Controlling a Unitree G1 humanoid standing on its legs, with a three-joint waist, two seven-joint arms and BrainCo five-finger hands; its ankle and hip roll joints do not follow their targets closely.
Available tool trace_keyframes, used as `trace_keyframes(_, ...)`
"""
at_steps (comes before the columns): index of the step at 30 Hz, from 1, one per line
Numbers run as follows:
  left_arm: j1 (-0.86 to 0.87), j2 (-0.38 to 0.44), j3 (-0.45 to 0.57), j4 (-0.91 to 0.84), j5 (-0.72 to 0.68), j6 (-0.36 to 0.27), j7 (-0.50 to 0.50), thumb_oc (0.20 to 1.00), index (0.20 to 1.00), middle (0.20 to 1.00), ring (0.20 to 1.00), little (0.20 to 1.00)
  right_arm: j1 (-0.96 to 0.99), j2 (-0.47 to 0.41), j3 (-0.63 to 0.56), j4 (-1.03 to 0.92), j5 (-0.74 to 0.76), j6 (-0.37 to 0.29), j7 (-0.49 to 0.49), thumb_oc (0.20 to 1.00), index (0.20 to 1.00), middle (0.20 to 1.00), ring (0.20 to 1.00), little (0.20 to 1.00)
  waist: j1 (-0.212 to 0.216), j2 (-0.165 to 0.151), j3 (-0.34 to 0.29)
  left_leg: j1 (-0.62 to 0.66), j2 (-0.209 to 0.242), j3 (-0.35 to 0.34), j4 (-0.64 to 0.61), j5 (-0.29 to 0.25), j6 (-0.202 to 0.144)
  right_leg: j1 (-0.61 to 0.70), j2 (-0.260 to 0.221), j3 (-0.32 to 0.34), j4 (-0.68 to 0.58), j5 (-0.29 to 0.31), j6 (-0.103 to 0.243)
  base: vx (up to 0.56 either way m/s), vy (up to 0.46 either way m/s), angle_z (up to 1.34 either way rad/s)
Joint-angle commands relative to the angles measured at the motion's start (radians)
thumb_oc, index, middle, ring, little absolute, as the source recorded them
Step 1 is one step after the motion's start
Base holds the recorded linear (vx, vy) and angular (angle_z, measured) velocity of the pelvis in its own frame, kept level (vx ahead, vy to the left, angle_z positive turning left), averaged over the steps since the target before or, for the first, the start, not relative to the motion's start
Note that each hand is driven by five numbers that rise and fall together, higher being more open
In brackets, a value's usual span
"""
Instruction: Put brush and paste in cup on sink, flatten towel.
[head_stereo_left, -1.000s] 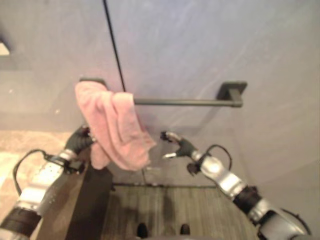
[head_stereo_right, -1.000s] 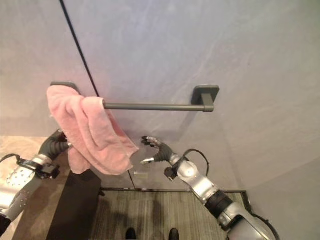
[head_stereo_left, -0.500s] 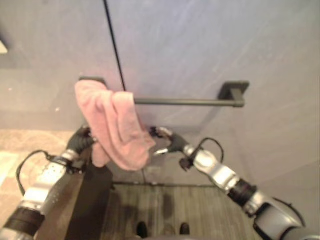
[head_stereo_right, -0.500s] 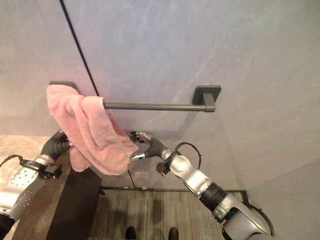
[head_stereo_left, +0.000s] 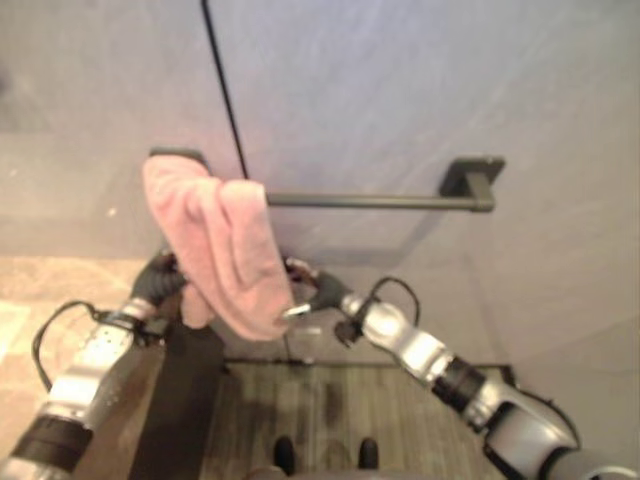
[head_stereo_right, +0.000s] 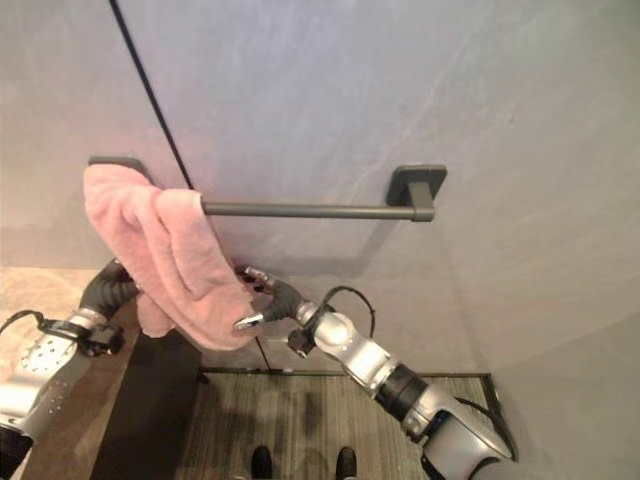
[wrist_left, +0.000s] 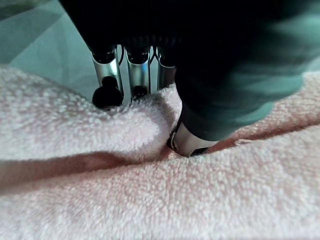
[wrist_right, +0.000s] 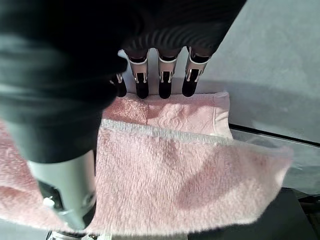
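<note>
Now, towel: bunched pink terry towel (head_stereo_right: 165, 250) is hanging over the left end of the dark metal wall rail (head_stereo_right: 300, 209).
Left hand (wrist_left: 131, 82): is pinching a towel fold.
Right hand (head_stereo_right: 262, 297): is reaching the towel's lower corner below the rail, fingers (wrist_right: 162, 80) and thumb spread around it, not clamped.

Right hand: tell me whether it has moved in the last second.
Yes. The right hand moved left, away from the bar's right bracket, to the towel's lower edge.

Both eye views look down from head height at the grey wall, sharing the bunched pink terry towel (head_stereo_right: 165, 255) upper left. Wrist views sit very close, apparently right against that towel.
</note>
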Motion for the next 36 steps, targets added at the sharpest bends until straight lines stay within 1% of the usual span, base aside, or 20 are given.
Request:
trace_keyframes(1, -0.108, 0.025, 0.013, 0.012, 0.017, -0.044, 0.011, 0.200, 0.200, 0.200, 0.200, 0.200, -0.095, 0.052, 0.013, 0.021, 0.022, -0.037, -0.016, 1.000, 1.000, 1.000, 1.000, 1.000, 0.025, -0.033, -0.019, -0.013, 0.011, -0.027, 0.013, -0.069, 0.022, -0.009, -0.068, -0.057, 0.005, 0.017, 0.053, 0.00, 0.000, 0.00)
trace_keyframes(4, -0.108, 0.020, 0.014, 0.013, 0.022, -0.045, 0.012, 0.200, 0.200, 0.200, 0.200, 0.200, -0.092, 0.054, 0.011, 0.017, 0.020, -0.034, -0.015, 1.000, 1.000, 1.000, 1.000, 1.000, 0.026, -0.034, -0.019, -0.015, 0.011, -0.028, 0.013, -0.069, 0.023, -0.010, -0.068, -0.058, 0.005, 0.017, 0.053, 0.00, 0.000, 0.00)
trace_keyframes(5, -0.106, 0.018, 0.014, 0.013, 0.025, -0.045, 0.013, 0.200, 0.200, 0.200, 0.200, 0.200, -0.090, 0.054, 0.010, 0.016, 0.016, -0.035, -0.014, 0.834, 0.834, 0.834, 0.834, 0.834, 0.026, -0.033, -0.019, -0.015, 0.011, -0.029, 0.013, -0.069, 0.023, -0.010, -0.068, -0.058, 0.005, 0.016, 0.053, 0.00, 0.000, 0.00)
trace_keyframes(6, -0.105, 0.016, 0.014, 0.012, 0.027, -0.044, 0.014, 0.200, 0.200, 0.200, 0.200, 0.200, -0.089, 0.053, 0.009, 0.015, 0.012, -0.035, -0.014, 0.755, 0.755, 0.755, 0.755, 0.755, 0.026, -0.033, -0.019, -0.015, 0.010, -0.029, 0.013, -0.070, 0.023, -0.009, -0.068, -0.058, 0.005, 0.016, 0.052, 0.00, 0.000, 0.00)
trace_keyframes(7, -0.105, 0.016, 0.014, 0.012, 0.027, -0.044, 0.014, 0.200, 0.200, 0.200, 0.200, 0.200, -0.089, 0.053, 0.009, 0.015, 0.012, -0.035, -0.014, 0.598, 0.598, 0.598, 0.598, 0.598, 0.026, -0.033, -0.019, -0.015, 0.010, -0.029, 0.013, -0.070, 0.023, -0.009, -0.068, -0.058, 0.005, 0.016, 0.052, 0.00, 0.000, 0.00)
trace_keyframes(8, -0.101, 0.013, 0.020, 0.008, 0.031, -0.045, 0.016, 0.200, 0.200, 0.200, 0.200, 0.200, -0.088, 0.051, 0.005, 0.010, 0.006, -0.035, -0.015, 0.495, 0.495, 0.495, 0.495, 0.495, 0.026, -0.032, -0.018, -0.015, 0.009, -0.030, 0.013, -0.069, 0.023, -0.010, -0.068, -0.058, 0.005, 0.016, 0.053, 0.00, 0.000, 0.00)
trace_keyframes(12, -0.104, 0.005, 0.023, 0.013, 0.034, -0.045, 0.015, 0.200, 0.200, 0.200, 0.200, 0.200, -0.084, 0.049, -0.001, 0.004, -0.002, -0.037, -0.012, 0.250, 0.250, 0.250, 0.250, 0.250, 0.025, -0.031, -0.017, -0.017, 0.010, -0.031, 0.013, -0.069, 0.023, -0.011, -0.068, -0.058, 0.005, 0.016, 0.053, 0.00, 0.000, 0.00)
trace_keyframes(14, -0.104, 0.001, 0.022, 0.014, 0.036, -0.045, 0.015, 0.200, 0.200, 0.200, 0.200, 0.200, -0.081, 0.051, -0.001, 0.004, -0.005, -0.035, -0.012, 0.235, 0.235, 0.235, 0.235, 0.235, 0.025, -0.030, -0.017, -0.017, 0.010, -0.030, 0.013, -0.069, 0.023, -0.012, -0.068, -0.057, 0.005, 0.016, 0.053, 0.00, 0.000, 0.00)
trace_keyframes(15, -0.104, 0.001, 0.022, 0.014, 0.036, -0.045, 0.015, 0.200, 0.200, 0.200, 0.200, 0.200, -0.081, 0.051, -0.001, 0.004, -0.005, -0.035, -0.012, 0.200, 0.200, 0.200, 0.200, 0.200, 0.025, -0.030, -0.017, -0.017, 0.010, -0.030, 0.013, -0.069, 0.023, -0.012, -0.068, -0.057, 0.005, 0.016, 0.053, 0.00, 0.000, 0.00)
trace_keyframes(24, -0.096, -0.030, 0.029, 0.014, 0.050, -0.052, 0.017, 0.200, 0.200, 0.200, 0.200, 0.200, -0.055, 0.035, -0.036, -0.011, -0.025, -0.046, -0.021, 0.200, 0.200, 0.200, 0.200, 0.200, 0.021, -0.027, -0.015, -0.015, 0.012, -0.029, 0.013, -0.068, 0.022, -0.010, -0.066, -0.056, 0.005, 0.012, 0.051, 0.00, 0.000, 0.00)
trace_keyframes(27, -0.058, -0.037, 0.069, -0.031, 0.089, -0.064, 0.025, 0.200, 0.200, 0.200, 0.200, 0.200, 0.011, -0.023, -0.114, -0.064, -0.012, -0.071, -0.040, 0.200, 0.200, 0.200, 0.200, 0.200, 0.016, -0.022, -0.018, -0.008, 0.014, -0.026, 0.013, -0.071, 0.022, -0.006, -0.064, -0.052, 0.005, 0.009, 0.051, 0.00, 0.000, 0.00)
trace_keyframes(28, -0.058, -0.037, 0.069, -0.032, 0.089, -0.064, 0.025, 0.200, 0.200, 0.200, 0.200, 0.200, 0.011, -0.023, -0.114, -0.064, -0.012, -0.071, -0.040, 0.200, 0.200, 0.200, 0.200, 0.200, 0.016, -0.022, -0.018, -0.008, 0.014, -0.026, 0.013, -0.071, 0.022, -0.006, -0.064, -0.052, 0.005, 0.009, 0.051, 0.00, 0.000, 0.00)
trace_keyframes(29, -0.013, -0.053, 0.104, -0.057, 0.141, -0.074, 0.034, 0.200, 0.200, 0.200, 0.200, 0.200, 0.084, -0.052, -0.183, -0.100, -0.002, -0.098, -0.047, 0.200, 0.200, 0.200, 0.200, 0.200, 0.010, -0.018, -0.021, -0.001, 0.016, -0.024, 0.013, -0.075, 0.023, -0.001, -0.065, -0.056, 0.005, 0.005, 0.052, 0.02, -0.021, -0.04)
trace_keyframes(30, 0.011, -0.061, 0.112, -0.051, 0.212, -0.070, 0.058, 0.200, 0.200, 0.200, 0.200, 0.200, 0.123, -0.070, -0.214, -0.120, -0.036, -0.107, -0.057, 0.200, 0.200, 0.200, 0.200, 0.200, 0.006, -0.014, -0.022, 0.002, 0.016, -0.022, 0.013, -0.075, 0.023, 0.001, -0.065, -0.055, 0.005, 0.004, 0.052, 0.00, 0.000, 0.00)
trace_keyframes(31, 0.015, -0.039, 0.104, -0.071, 0.296, -0.065, 0.053, 0.200, 0.200, 0.200, 0.200, 0.200, 0.134, -0.090, -0.216, -0.150, -0.074, -0.115, -0.040, 0.200, 0.200, 0.200, 0.200, 0.200, 0.004, -0.010, -0.023, 0.004, 0.017, -0.023, 0.013, -0.076, 0.023, 0.005, -0.064, -0.056, 0.005, 0.002, 0.052, 0.00, 0.000, 0.00)
trace_keyframes(32, 0.015, -0.040, 0.104, -0.072, 0.297, -0.064, 0.053, 0.200, 0.200, 0.200, 0.200, 0.200, 0.135, -0.091, -0.217, -0.151, -0.074, -0.114, -0.040, 0.200, 0.200, 0.200, 0.200, 0.200, 0.004, -0.010, -0.022, 0.005, 0.017, -0.023, 0.013, -0.076, 0.023, 0.006, -0.064, -0.056, 0.005, 0.002, 0.052, 0.00, 0.000, 0.00)
trace_keyframes(33, 0.031, -0.016, 0.110, -0.127, 0.339, -0.088, 0.040, 0.200, 0.200, 0.200, 0.200, 0.200, 0.186, -0.101, -0.267, -0.179, -0.064, -0.139, -0.052, 0.200, 0.200, 0.200, 0.200, 0.200, 0.003, -0.005, -0.025, 0.011, 0.017, -0.025, 0.013, -0.079, 0.023, 0.015, -0.065, -0.061, 0.005, -0.004, 0.052, 0.01, -0.017, -0.05)
trace_keyframes(34, 0.033, -0.015, 0.110, -0.128, 0.338, -0.088, 0.040, 0.200, 0.200, 0.200, 0.200, 0.200, 0.188, -0.102, -0.268, -0.180, -0.064, -0.139, -0.052, 0.200, 0.200, 0.200, 0.200, 0.200, 0.003, -0.005, -0.025, 0.012, 0.017, -0.025, 0.013, -0.079, 0.023, 0.016, -0.065, -0.061, 0.005, -0.004, 0.052, 0.00, 0.000, 0.00)
trace_keyframes(35, 0.058, -0.050, 0.138, -0.139, 0.261, -0.109, 0.041, 0.200, 0.200, 0.200, 0.200, 0.200, 0.236, -0.103, -0.301, -0.206, -0.056, -0.158, -0.064, 0.200, 0.200, 0.200, 0.200, 0.200, -0.002, -0.002, -0.029, 0.017, 0.018, -0.021, 0.013, -0.080, 0.023, 0.018, -0.065, -0.059, 0.005, -0.006, 0.053, 0.00, 0.000, 0.00)
trace_keyframes(36, 0.059, -0.050, 0.139, -0.139, 0.261, -0.109, 0.041, 0.200, 0.200, 0.200, 0.200, 0.200, 0.237, -0.104, -0.301, -0.207, -0.056, -0.157, -0.064, 0.200, 0.200, 0.200, 0.200, 0.200, -0.002, -0.002, -0.029, 0.017, 0.018, -0.021, 0.013, -0.080, 0.023, 0.018, -0.065, -0.059, 0.005, -0.006, 0.053, 0.00, 0.000, 0.00)
